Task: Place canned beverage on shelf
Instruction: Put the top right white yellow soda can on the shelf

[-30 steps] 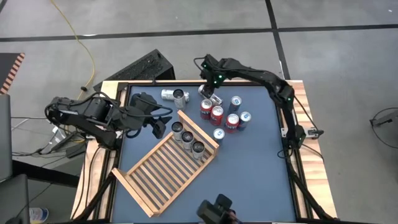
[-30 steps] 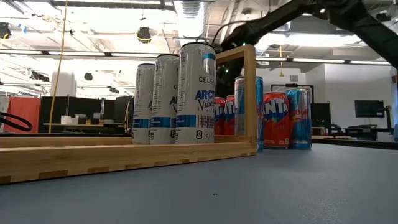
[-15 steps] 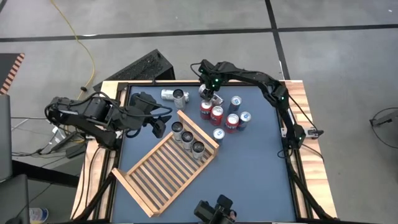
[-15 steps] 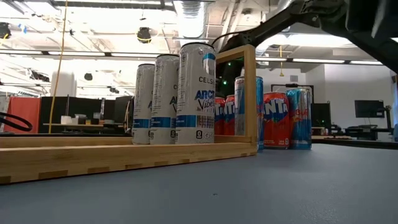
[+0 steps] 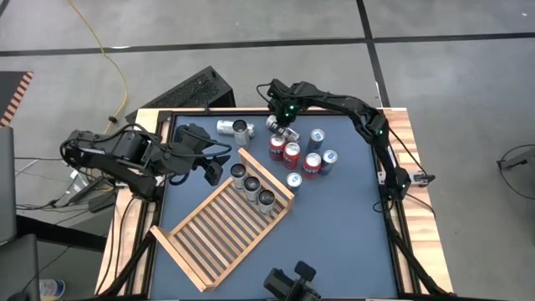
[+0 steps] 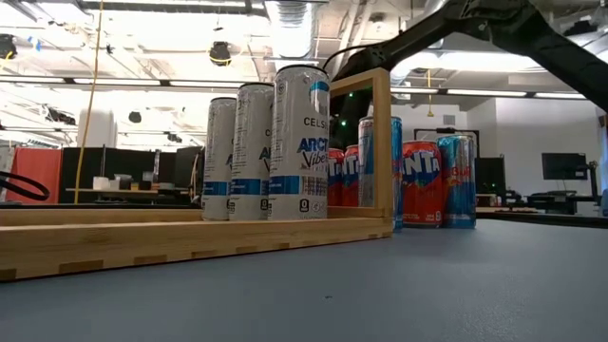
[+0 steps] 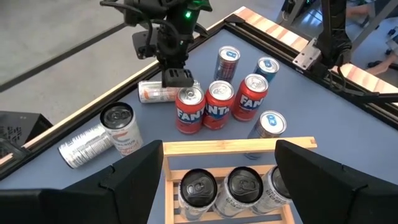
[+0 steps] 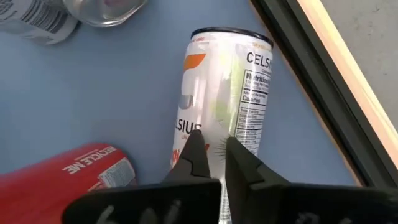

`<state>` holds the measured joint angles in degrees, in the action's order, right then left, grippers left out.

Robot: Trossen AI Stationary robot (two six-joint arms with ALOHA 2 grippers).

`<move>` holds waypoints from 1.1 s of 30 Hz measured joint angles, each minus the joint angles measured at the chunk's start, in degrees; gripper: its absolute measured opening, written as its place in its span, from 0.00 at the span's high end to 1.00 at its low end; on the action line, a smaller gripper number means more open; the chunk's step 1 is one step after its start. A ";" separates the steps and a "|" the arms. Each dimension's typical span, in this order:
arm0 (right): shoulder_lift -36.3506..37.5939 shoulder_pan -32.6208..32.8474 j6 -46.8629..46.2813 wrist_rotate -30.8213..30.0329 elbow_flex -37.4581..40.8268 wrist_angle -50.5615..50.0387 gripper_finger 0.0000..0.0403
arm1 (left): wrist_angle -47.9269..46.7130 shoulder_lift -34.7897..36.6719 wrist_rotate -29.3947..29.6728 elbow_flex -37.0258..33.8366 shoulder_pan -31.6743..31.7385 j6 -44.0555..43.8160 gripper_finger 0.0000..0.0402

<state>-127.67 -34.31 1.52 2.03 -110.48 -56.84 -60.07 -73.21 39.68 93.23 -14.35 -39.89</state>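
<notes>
Three tall cans already stand along the shelf's far rail, so its slats stay free. My left tool waits half open beside the shelf's far-left side. My right tool is pinched shut above a white can lying on the table behind the red cans, not gripping it.
</notes>
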 joint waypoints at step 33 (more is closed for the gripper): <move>-3.04 -1.78 0.21 1.75 -2.93 -0.56 0.28 | 0.00 0.01 -1.04 0.00 0.89 -1.28 0.26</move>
<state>-130.70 -36.09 1.73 3.77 -113.42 -57.40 -60.07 -73.20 38.64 93.23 -13.46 -41.16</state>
